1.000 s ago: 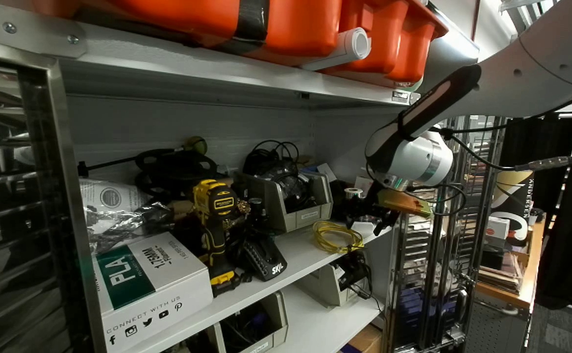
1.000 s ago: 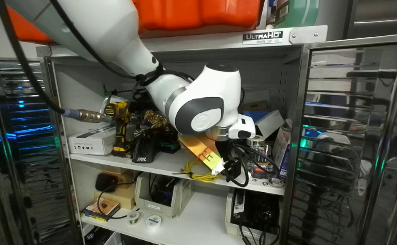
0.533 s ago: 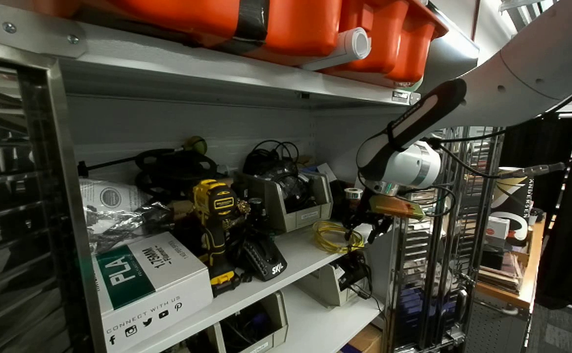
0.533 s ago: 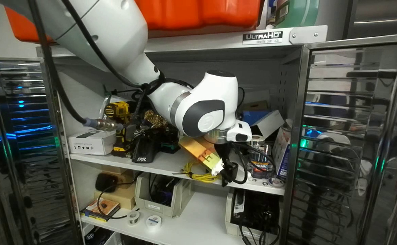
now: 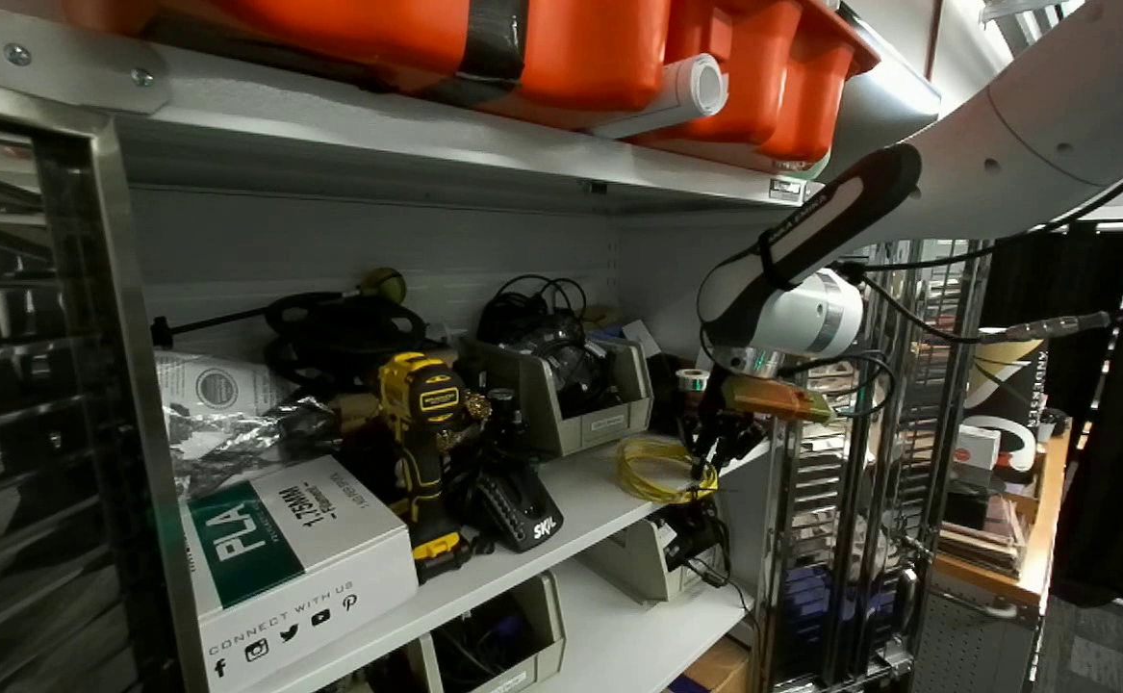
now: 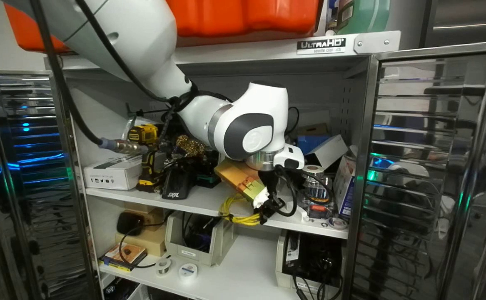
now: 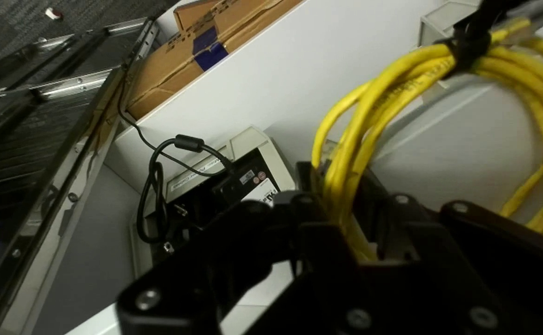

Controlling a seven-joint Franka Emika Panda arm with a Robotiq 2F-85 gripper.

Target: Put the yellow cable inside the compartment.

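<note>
At the front edge of the upper worktop (image 5: 585, 486), the yellow cable (image 6: 245, 219) sits as a loose coil, its near strands overlapping that edge in both exterior views. The jaws stand narrow, and the wrist view shows a bundle of the strands pinched between them, so I judge the step in hand to be the grasp, with the carry not yet done. Whether the coil is lifted off the surface at all, I cannot tell. I take the compartment (image 7: 269, 158) to be the pale bin on the lower worktop (image 6: 247, 258) with black cords (image 7: 189, 143) at its open front; a similar bin (image 6: 223, 248) stands apart on the same level, so that is a guess. Next should come a lift, a move outward past the edge, then a descent to the bin's mouth, bringing the coil in over the low front lip, clear of those cords, before letting go
</note>
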